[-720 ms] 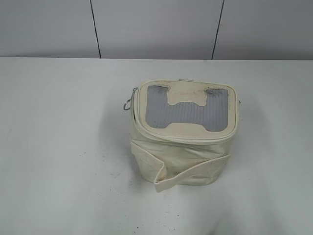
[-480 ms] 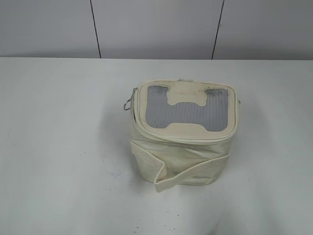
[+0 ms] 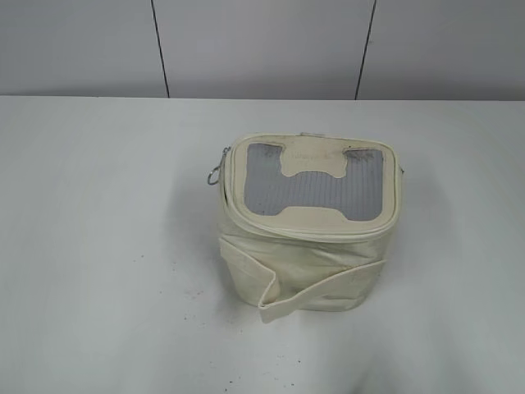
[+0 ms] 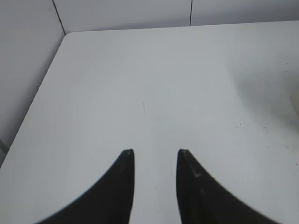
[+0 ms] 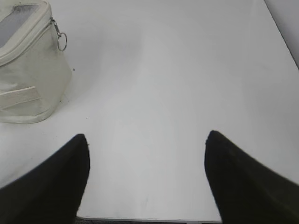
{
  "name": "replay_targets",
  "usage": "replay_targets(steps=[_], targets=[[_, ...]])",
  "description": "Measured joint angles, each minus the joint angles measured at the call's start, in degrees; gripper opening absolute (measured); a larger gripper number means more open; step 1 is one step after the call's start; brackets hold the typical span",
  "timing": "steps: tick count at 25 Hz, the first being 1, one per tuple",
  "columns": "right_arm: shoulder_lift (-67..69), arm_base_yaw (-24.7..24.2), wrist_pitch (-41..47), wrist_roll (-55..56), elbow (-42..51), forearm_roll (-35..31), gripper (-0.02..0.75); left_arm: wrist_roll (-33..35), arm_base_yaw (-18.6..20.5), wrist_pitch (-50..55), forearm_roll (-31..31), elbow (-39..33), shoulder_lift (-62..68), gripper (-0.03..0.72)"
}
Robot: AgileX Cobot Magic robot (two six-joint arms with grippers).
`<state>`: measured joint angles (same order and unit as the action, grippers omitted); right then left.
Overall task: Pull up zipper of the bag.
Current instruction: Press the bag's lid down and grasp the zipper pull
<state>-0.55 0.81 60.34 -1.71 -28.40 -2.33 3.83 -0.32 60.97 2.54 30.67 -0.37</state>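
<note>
The cream-white boxy bag (image 3: 308, 254) stands mid-table, with a grey mesh window in its lid and a cream strap across its front. The zipper (image 3: 312, 232) runs round the top rim. One silver ring pull (image 3: 214, 175) hangs at the bag's left corner. In the right wrist view the bag (image 5: 28, 79) is at the top left with a ring pull (image 5: 61, 41) hanging off its corner. My left gripper (image 4: 155, 151) is open and empty above bare table. My right gripper (image 5: 145, 135) is wide open and empty, right of the bag. Neither gripper shows in the exterior view.
The white table (image 3: 98, 246) has a grey panelled wall behind it. In the left wrist view the table's left edge (image 4: 32, 107) meets a wall. In the right wrist view the near table edge (image 5: 149, 219) lies just below the jaws.
</note>
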Motion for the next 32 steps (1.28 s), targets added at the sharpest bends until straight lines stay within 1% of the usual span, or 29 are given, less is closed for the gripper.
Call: replay_targets(steps=[27, 32], targets=[[0.0, 0.0, 0.0, 0.0, 0.0, 0.0, 0.573, 0.0, 0.0, 0.0, 0.0, 0.0, 0.0, 0.241], [0.0, 0.0, -0.1, 0.0, 0.0, 0.0, 0.573, 0.0, -0.5, -0.4, 1.5, 0.2, 0.4, 0.241]])
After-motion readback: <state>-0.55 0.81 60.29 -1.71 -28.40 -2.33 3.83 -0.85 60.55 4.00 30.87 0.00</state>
